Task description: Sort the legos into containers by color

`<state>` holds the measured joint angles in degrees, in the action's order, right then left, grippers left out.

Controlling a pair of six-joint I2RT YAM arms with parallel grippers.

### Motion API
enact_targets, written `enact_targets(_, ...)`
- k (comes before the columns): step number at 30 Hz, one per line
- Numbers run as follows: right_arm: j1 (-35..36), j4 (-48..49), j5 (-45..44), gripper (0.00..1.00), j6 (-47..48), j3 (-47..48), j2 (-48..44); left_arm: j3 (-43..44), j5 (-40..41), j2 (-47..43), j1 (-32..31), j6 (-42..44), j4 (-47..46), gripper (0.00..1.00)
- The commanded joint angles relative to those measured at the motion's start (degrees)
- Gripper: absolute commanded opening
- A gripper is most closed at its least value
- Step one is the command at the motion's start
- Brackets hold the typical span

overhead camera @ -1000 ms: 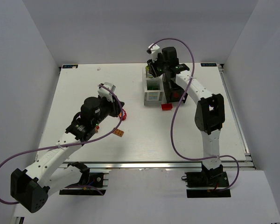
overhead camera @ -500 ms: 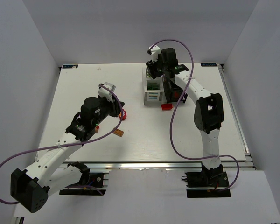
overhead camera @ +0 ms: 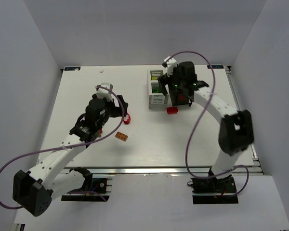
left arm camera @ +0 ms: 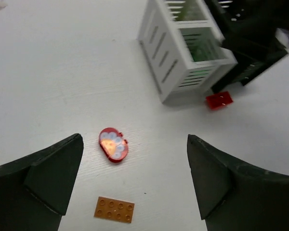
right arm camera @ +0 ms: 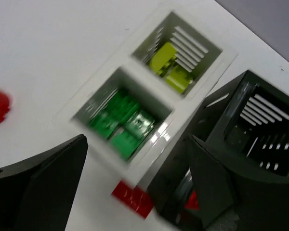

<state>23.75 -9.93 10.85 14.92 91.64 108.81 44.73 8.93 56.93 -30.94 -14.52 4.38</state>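
My left gripper [left arm camera: 134, 139] [overhead camera: 122, 110] is open above the table with nothing between its fingers. Below it lie a red rounded piece [left arm camera: 113, 144] [overhead camera: 127, 118] and an orange lego [left arm camera: 114, 209] [overhead camera: 121, 136]. My right gripper [right arm camera: 137, 144] [overhead camera: 169, 91] is open and empty, hovering over the containers. The white container [right arm camera: 149, 144] [overhead camera: 157, 100] holds green legos [right arm camera: 123, 122] in its near compartment and yellow-green legos [right arm camera: 171, 67] in the far one. The black container [right arm camera: 231, 110] [left arm camera: 253, 57] stands against it, with something red [right arm camera: 192, 199] low inside. A red lego [right arm camera: 132, 197] [overhead camera: 172, 110] lies on the table at their front.
The white table [overhead camera: 86, 86] is walled by white panels on the left, back and right. Purple cables loop from both arms. The right arm covers most of the black container in the top view.
My left gripper has opened and lifted back a little from the red rounded piece. My right gripper has opened wider and swung right, from over the white container toward the black one.
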Motion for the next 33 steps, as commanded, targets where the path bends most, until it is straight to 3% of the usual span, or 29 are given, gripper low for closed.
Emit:
enact_targets(1, -0.1, 17.1, 5.6, 0.89, -3.1, -16.3, -20.1, 2.6, 10.4, 4.9, 1.7, -7.0, 4.4, 0.98)
enact_targets(3, -0.3, 23.2, 7.0, 0.89, -7.0, -26.1, -30.6, 4.7, 14.2, 7.7, 2.5, -10.9, 7.7, 0.98)
enact_targets(4, -0.5, 25.2, 11.9, 0.9, -9.7, -32.9, -33.6, 5.5, 16.5, 11.0, 2.6, -12.8, 9.4, 0.98)
enact_targets(5, -0.5, 22.8, 15.5, 0.82, -9.6, -34.0, -35.8, 7.8, 18.9, 12.8, 2.7, -16.4, 13.5, 0.98)
enact_targets(6, -0.5, 18.5, 18.2, 0.69, -9.5, -33.6, -37.9, 9.0, 23.7, 14.6, 2.8, -18.1, 15.5, 0.98)
enact_targets(7, -0.4, 7.9, 22.2, 0.52, -11.6, -30.5, -38.0, 10.3, 25.9, 16.3, 2.9, -19.9, 18.0, 0.98)
enact_targets(8, -0.3, 2.3, 25.0, 0.17, -11.8, -28.7, -37.6, 11.2, 27.7, 18.9, 3.0, -22.6, 21.2, 0.98)
enact_targets(9, -0.3, -2.8, 27.6, 0.06, -11.1, -27.2, -37.1, 12.4, 30.1, 19.9, 3.1, -23.4, 22.2, 0.98)
enact_targets(10, -0.3, -6.6, 31.1, 0.02, -10.7, -27.2, -37.2, 12.7, 31.1, 20.6, 3.2, -24.4, 22.9, 0.98)
enact_targets(12, -0.3, -8.1, 32.3, 0.12, -9.9, -30.7, -40.1, 13.0, 33.2, 21.8, 3.2, -25.8, 24.4, 0.98)
enact_targets(13, -0.3, -6.7, 30.9, 0.24, -9.0, -33.0, -41.7, 12.6, 32.5, 22.0, 3.2, -24.3, 23.9, 0.98)
enact_targets(14, -0.3, -4.7, 29.1, 0.51, -7.8, -36.4, -44.2, 12.1, 31.1, 22.4, 3.2, -23.1, 21.7, 0.98)
enact_targets(17, -0.3, -5.4, 24.9, 0.66, -5.3, -36.5, -45.4, 11.6, 17.9, 24.5, 3.2, -14.9, 17.8, 0.98)
enact_targets(19, -0.3, -6.0, 25.5, 0.69, -5.4, -36.1, -45.3, 11.1, 8.9, 25.6, 3.2, -10.4, 15.1, 0.96)
enact_targets(25, -0.3, -3.5, 23.5, 0.7, -5.6, -37.8, -48.5, 8.6, -6.1, 26.6, 3.2, -4.4, 10.0, 0.96)
enact_targets(33, -0.3, -1.8, 20.2, 0.69, -4.7, -39.1, -50.8, 9.1, -8.0, 30.4, 3.2, -2.3, 9.3, 0.94)
